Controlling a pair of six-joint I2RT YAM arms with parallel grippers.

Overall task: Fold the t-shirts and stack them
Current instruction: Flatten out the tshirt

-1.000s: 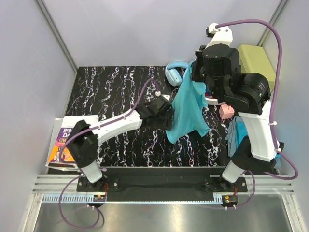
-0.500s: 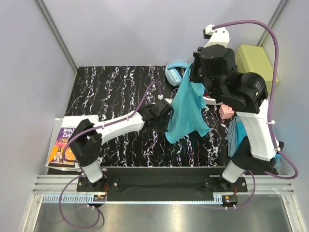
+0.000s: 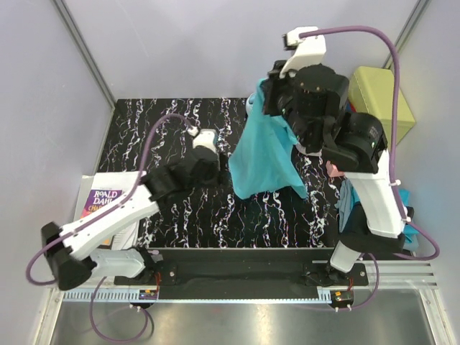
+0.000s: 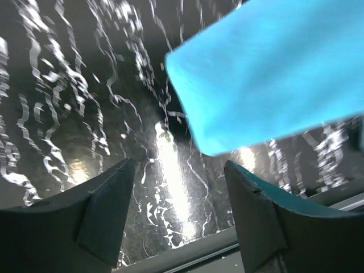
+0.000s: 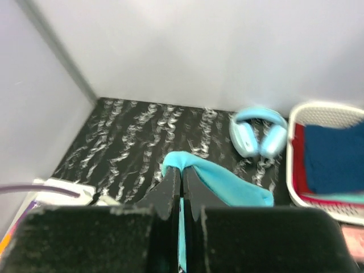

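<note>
A turquoise t-shirt point(image 3: 264, 154) hangs from my right gripper point(image 3: 260, 88), which is shut on its top edge high above the black marbled table point(image 3: 172, 122). In the right wrist view the cloth point(image 5: 227, 183) is pinched between the closed fingers of that gripper point(image 5: 181, 172). My left gripper point(image 3: 218, 169) is open and empty, just left of the shirt's lower edge. In the left wrist view, that gripper point(image 4: 180, 165) has its jaws wide apart, with a shirt corner point(image 4: 267, 79) above them. More shirts point(image 3: 348, 201) lie at the right edge.
Light blue headphones point(image 5: 259, 132) lie at the back of the table. A white basket point(image 5: 330, 159) with dark blue and red cloth stands at the right. A book point(image 3: 97, 205) lies at the left edge. A green box point(image 3: 381, 93) sits at the back right.
My right gripper has risen and moved left, lifting the shirt higher. My left arm has pulled back to the left and away from the shirt.
</note>
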